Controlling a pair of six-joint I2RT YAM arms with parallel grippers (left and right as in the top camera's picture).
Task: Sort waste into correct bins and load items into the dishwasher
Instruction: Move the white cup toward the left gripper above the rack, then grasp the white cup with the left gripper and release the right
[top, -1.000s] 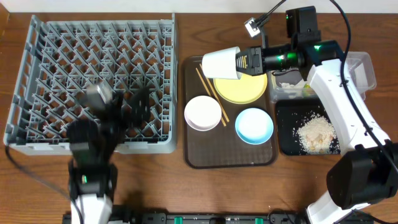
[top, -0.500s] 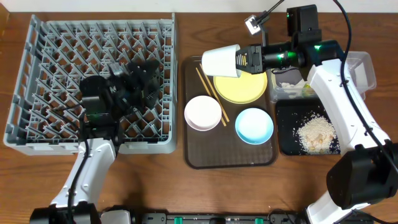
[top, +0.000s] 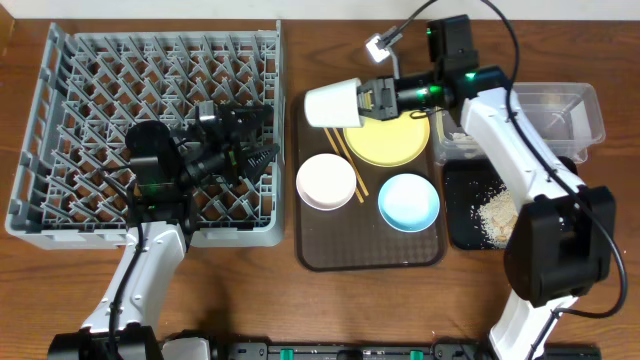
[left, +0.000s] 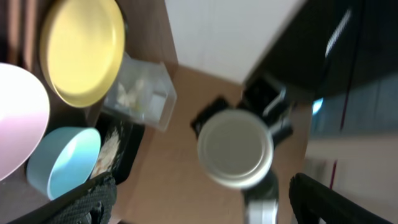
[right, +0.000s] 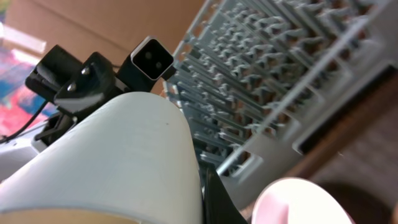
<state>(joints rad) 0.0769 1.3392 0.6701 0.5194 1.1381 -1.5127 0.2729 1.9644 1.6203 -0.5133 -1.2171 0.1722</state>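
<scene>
Now that the right arm has slid left, the white cup (top: 332, 103) hangs on its side above the far-left corner of the brown tray (top: 340, 240), closer to the grey rack (top: 100, 70) than a second ago. The right fingers (top: 368, 98) pinch the cup at its right end, pressed nearly together on its wall. The left arm has swung further right over the rack, to its right side. The left fingers (top: 262, 154) are spread wide and point right at the cup, with a clear gap still between. The left wrist view looks straight at the cup's round end.

This reads as a handover being set up so the cup can go into the rack; it is not in yet. The rack holds no dishes. The yellow plate (top: 390, 140), white bowl (top: 326, 182), blue bowl (top: 408, 201) and chopsticks (top: 358, 180) sit on the brown tray. Crumbs (top: 497, 210) lie in the black tray (top: 462, 190), and the clear tub (top: 570, 110) sits just beyond it.
</scene>
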